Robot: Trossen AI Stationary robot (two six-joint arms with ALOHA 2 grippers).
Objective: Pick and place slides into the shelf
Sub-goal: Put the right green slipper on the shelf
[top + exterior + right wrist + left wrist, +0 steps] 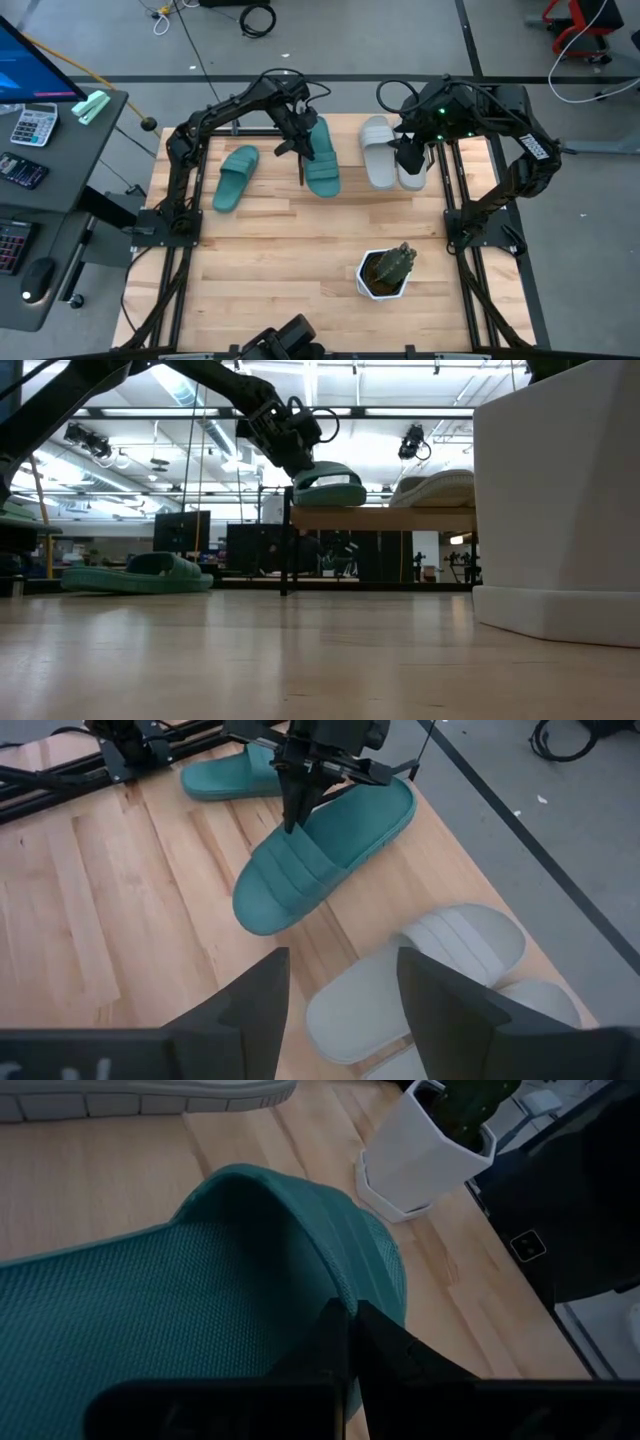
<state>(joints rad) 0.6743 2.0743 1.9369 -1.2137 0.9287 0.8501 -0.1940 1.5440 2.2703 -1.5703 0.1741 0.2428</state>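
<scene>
One teal slide [322, 165] lies along the shelf's plank top [400, 518], and my left gripper [293, 820] is shut on its strap. The low view shows this teal slide [328, 488] beside a grey slide [437, 488] on the plank. The other teal slide [235, 178] lies sole down on the table to the left. Two grey slides [378, 152] [411, 172] lie side by side on the right. My right gripper [340, 985] hangs open above them and touches nothing. My left gripper pinches the edge of the teal slide's strap [290, 845] on the heel side, between its two shut fingers [372, 1342]. The fingers come from above, slanting down from the table's left. The slide sits level, sole down on the shelf top.
A white pot with a green plant [385, 272] stands on the table near the front, right of the middle. It shows as a large white block [560, 510] in the low view. Black frame rails [180, 200] run along both table sides.
</scene>
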